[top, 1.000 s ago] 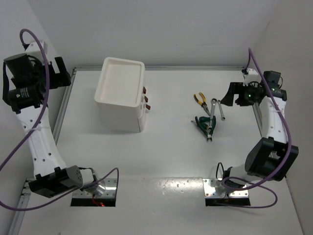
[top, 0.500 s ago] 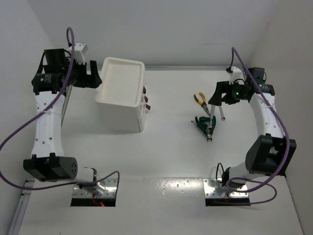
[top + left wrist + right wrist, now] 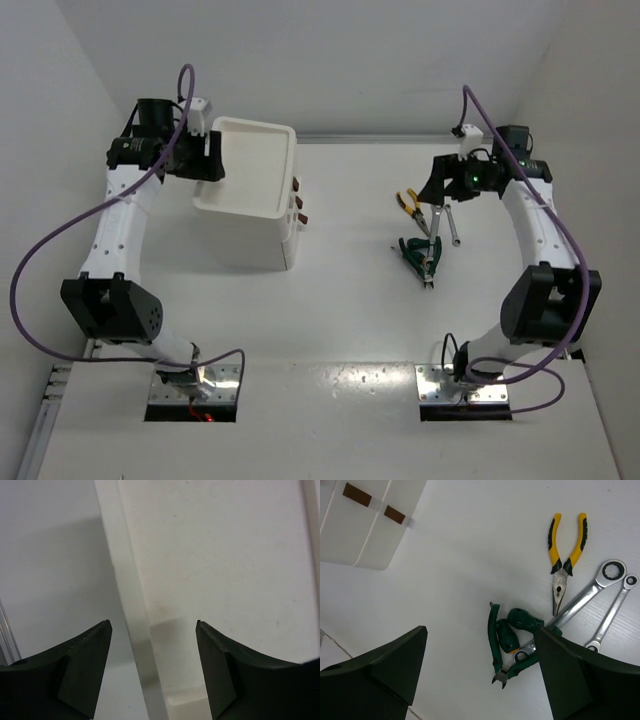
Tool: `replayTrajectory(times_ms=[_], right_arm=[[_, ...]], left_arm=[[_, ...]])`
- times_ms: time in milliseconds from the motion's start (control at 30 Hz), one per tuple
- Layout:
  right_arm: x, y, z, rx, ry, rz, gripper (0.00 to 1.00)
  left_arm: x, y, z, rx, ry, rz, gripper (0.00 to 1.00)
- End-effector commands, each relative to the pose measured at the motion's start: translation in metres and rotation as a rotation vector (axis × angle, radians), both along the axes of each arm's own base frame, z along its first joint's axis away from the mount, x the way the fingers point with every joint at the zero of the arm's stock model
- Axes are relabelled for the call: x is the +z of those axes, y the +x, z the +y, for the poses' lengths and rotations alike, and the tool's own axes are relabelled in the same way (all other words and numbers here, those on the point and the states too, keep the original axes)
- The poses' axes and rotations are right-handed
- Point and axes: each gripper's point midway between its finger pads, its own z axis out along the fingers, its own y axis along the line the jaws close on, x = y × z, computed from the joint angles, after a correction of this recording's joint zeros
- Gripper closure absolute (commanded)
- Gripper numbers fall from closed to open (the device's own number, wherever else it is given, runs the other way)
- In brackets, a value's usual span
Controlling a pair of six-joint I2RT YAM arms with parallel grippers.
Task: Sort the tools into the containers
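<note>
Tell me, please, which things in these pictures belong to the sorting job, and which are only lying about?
Belong to the job:
yellow-handled pliers
green-handled pliers
larger wrench
smaller wrench
white drawer unit

Not of the job:
metal base plates under the arms; they are fixed parts of the rig, not loose things

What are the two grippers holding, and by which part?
Nothing: the left gripper hangs open over the drawer unit, the right gripper open near the green-handled pliers.
</note>
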Motion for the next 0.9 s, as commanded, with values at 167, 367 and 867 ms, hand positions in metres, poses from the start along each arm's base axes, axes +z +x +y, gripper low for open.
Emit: replayTrajectory(times_ms=[167, 367, 867], right_arm=[[0.021, 0.038, 0.050, 0.054, 0.075, -0.072, 0.20], [0.040, 0.063, 0.114, 0.234, 0.221, -0.224, 0.22], [0.027, 0.055, 0.241, 0.562, 0.369, -0.362, 0.33]], left_arm=[[-0.015, 0.019, 0.002, 0.019, 0.044, -0.002, 0.45], [-0.020, 0.021, 0.004, 0.033, 0.044, 0.001, 0.66], [-0.032, 0.029, 0.000, 0.023, 0.045, 0.030, 1.00]])
